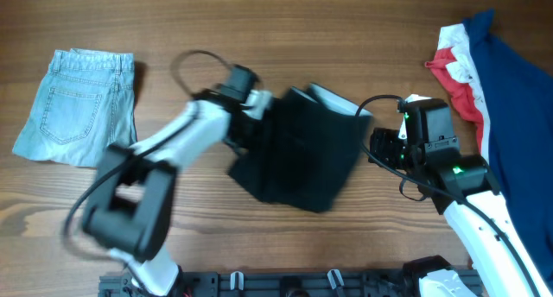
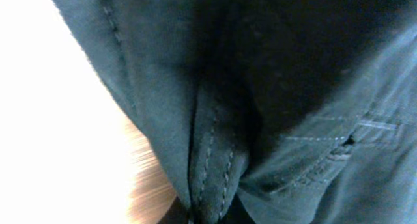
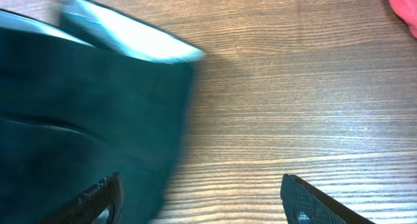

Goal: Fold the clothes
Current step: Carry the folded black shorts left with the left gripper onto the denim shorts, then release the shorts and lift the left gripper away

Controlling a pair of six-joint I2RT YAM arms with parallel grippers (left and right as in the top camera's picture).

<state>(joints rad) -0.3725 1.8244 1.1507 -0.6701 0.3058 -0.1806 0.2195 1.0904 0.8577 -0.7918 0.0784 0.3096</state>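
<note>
The clothes, a black garment (image 1: 298,154), lies bunched in the middle of the table, with a strip of white lining (image 1: 333,97) showing at its far edge. My left gripper (image 1: 249,124) is at the garment's left edge and shut on a stitched fold of it. That fold (image 2: 215,152) fills the left wrist view, and the jaws (image 2: 208,214) are mostly hidden by fabric. My right gripper (image 1: 378,148) is open and empty just right of the garment. In the right wrist view the open fingers (image 3: 205,201) straddle the garment's right edge (image 3: 78,120) over bare wood.
Light-blue denim shorts (image 1: 78,107) lie flat at the far left. A pile of navy, red and white garments (image 1: 492,81) covers the right side, and its red edge (image 3: 404,6) shows in the right wrist view. A black rail (image 1: 285,284) runs along the front edge.
</note>
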